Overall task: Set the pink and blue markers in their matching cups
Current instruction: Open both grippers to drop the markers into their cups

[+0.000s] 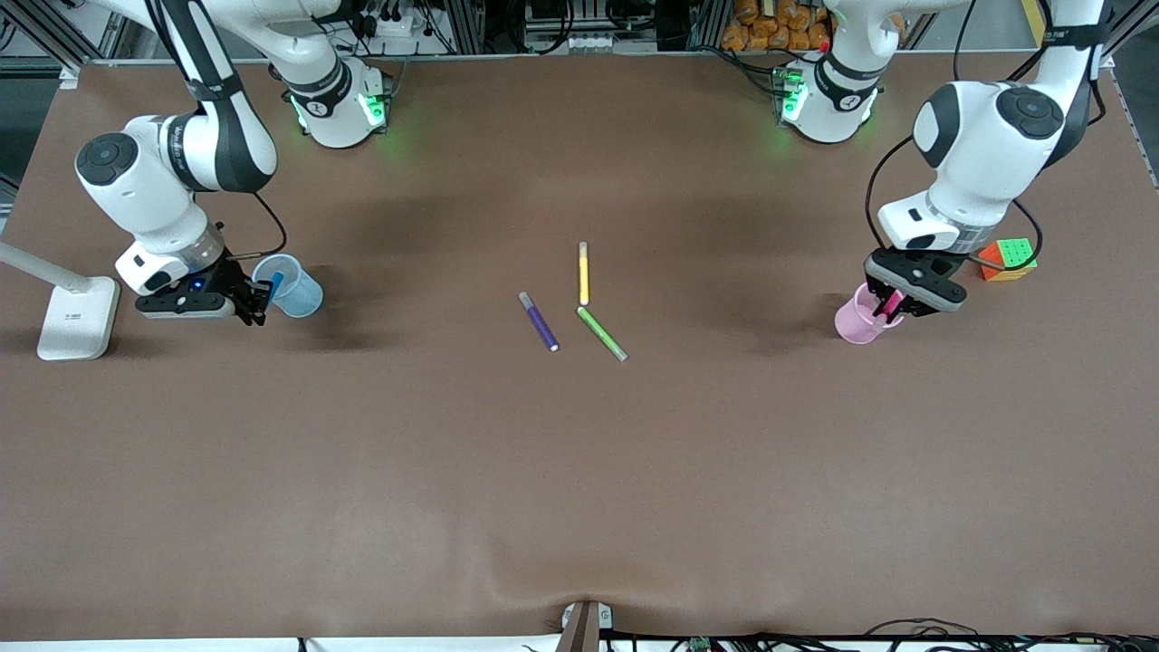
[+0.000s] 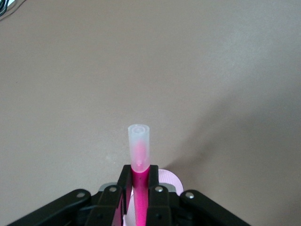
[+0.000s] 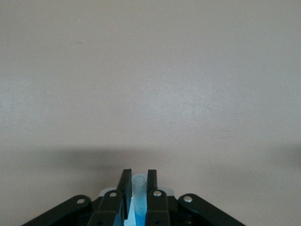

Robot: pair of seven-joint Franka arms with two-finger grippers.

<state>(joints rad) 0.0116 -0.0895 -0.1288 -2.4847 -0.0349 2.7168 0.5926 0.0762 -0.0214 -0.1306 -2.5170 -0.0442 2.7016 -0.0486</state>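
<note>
Pink marker (image 2: 139, 188) is gripped by the left end effector (image 1: 892, 303) over the pink cup (image 1: 860, 319), while the right end effector (image 1: 263, 299) grips the blue marker (image 1: 276, 282) over the blue cup (image 1: 294, 285).

Brown table mat (image 1: 579, 471) carries three loose felt-tip markers near centre: a slim yellow marker (image 1: 584, 273) lying along 12–6, a purple marker (image 1: 539, 321) just beside it running 11–5 with its white tip nearest the front camera, and a green marker (image 1: 602, 333) also 11–5, starting near the yellow one's lower end. Multicoloured puzzle cube (image 1: 1009, 258) sits toward the left arm's end. White lamp base (image 1: 79, 317) sits at the right arm's end.
</note>
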